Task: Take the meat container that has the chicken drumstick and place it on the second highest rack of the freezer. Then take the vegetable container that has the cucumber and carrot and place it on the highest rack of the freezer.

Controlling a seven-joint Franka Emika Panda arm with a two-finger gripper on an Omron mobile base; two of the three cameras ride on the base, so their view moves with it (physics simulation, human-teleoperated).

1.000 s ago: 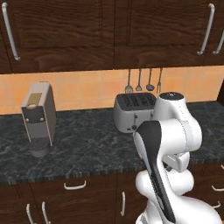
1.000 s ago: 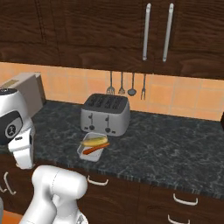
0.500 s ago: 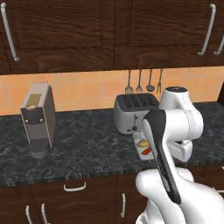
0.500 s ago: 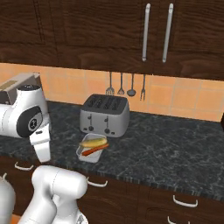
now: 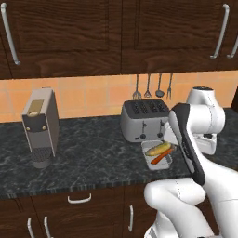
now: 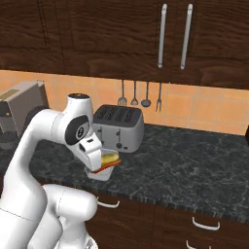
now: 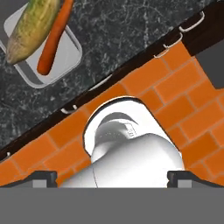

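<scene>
A dark speckled stone counter [image 5: 93, 153] carries a grey coffee machine [image 5: 41, 125] at far left, a silver four-slot toaster [image 5: 144, 119], and just before it the vegetable container [image 5: 157, 155], which lies beyond the open jaws in the hand view.

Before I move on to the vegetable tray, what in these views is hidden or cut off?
- Vegetable container: right base view, arm's wrist covers its left part.
- Cucumber, carrot: hand view, top edge cuts their far ends.
- Toaster: left base view, arm hides its right end.
- Gripper: hand view, fingertips barely clear the bottom edge.
</scene>
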